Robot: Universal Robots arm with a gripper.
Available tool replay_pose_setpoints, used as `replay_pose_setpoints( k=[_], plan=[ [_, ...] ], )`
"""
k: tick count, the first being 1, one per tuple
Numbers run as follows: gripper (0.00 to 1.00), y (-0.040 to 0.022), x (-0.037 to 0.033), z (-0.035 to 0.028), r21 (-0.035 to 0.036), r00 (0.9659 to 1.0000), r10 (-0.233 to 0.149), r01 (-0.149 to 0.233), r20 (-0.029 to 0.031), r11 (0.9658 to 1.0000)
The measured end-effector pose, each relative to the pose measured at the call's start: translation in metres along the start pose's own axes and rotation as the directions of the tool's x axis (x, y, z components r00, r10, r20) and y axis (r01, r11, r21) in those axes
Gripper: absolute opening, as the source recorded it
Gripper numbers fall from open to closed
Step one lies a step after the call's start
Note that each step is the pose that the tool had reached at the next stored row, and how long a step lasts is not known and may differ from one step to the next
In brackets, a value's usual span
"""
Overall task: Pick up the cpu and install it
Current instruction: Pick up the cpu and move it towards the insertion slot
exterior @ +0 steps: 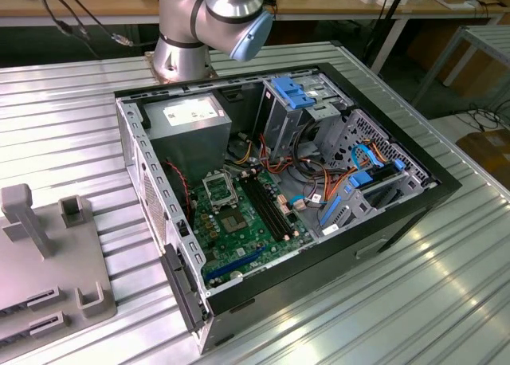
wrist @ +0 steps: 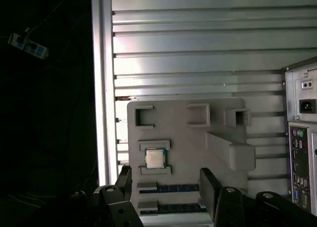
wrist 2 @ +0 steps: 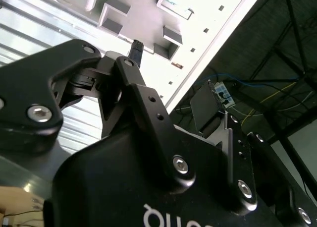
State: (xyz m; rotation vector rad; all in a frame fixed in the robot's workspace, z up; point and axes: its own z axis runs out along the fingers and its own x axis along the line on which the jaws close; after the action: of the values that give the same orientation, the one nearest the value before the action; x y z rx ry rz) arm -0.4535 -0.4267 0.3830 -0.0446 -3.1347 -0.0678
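Black angular jaws gape empty over a grey moulded tray (wrist: 188,142) holding the square silver cpu (wrist: 155,158)

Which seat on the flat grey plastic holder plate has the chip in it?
The seat made of two short parallel bars: the small square silver-grey cpu lies flat between them. The three C-shaped seats hold no chip.

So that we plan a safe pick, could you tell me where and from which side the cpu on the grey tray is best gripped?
Probably by its two free edges, from straight above. The cpu lies flat on the grey tray, with raised blocks beside two opposite edges; the other two edges are bare. The gripper is open.
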Motion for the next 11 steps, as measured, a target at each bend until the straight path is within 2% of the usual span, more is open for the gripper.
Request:
replay_pose_setpoints(
  k=[9, 11],
  plan=[
    [0.66, -0.0002, 0.0004, 0.0057, 0.0001, 0.9996, -0.028, 0.028, -0.0012, 0.9996],
    [0.66, -0.0003, 0.0023, 0.0069, 0.0003, 0.9995, -0.031, 0.031, -0.0016, 0.9995]
  ],
)
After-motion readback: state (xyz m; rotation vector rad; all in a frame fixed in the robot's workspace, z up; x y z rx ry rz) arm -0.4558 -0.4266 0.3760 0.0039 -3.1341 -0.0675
